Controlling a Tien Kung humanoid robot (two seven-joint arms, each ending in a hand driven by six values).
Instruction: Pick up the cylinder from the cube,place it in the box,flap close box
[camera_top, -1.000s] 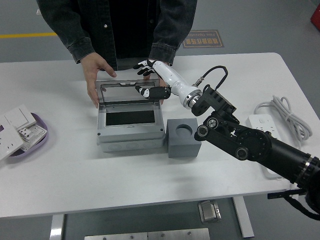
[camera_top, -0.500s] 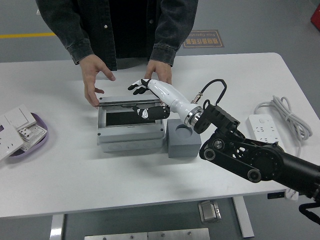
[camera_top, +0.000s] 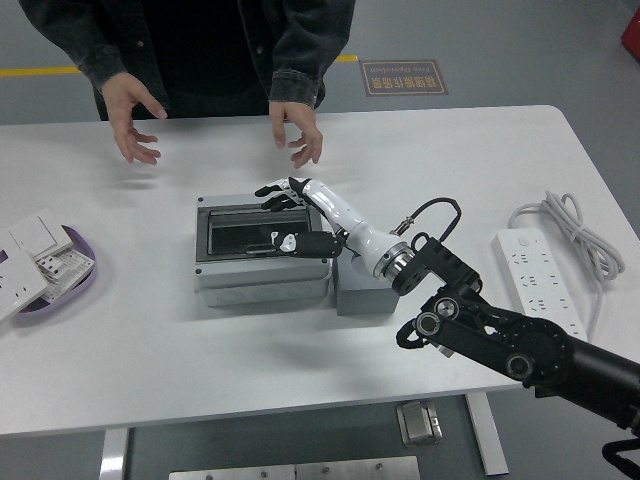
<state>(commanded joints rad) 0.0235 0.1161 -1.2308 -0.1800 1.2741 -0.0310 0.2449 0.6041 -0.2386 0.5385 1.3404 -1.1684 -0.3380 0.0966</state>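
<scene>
The grey box (camera_top: 262, 281) stands mid-table with its clear lid (camera_top: 235, 231) folded down flat on it. My right hand (camera_top: 281, 216) lies on the lid's right part, fingers spread, holding nothing. The grey cube (camera_top: 361, 298) stands against the box's right side, partly hidden by my wrist. The cylinder is not visible; I cannot tell through the lid whether it is inside. My left arm is out of view.
A person stands at the far side with both hands raised off the table, one (camera_top: 135, 120) at the left, one (camera_top: 297, 128) just behind the box. A purple tray (camera_top: 60, 291) of white switches is at the left edge. A white power strip (camera_top: 540, 285) with cable lies at the right.
The lid went from upright to closed flat under my right hand, which swept back toward me with it. The person let go of the box and lifted both hands away.
</scene>
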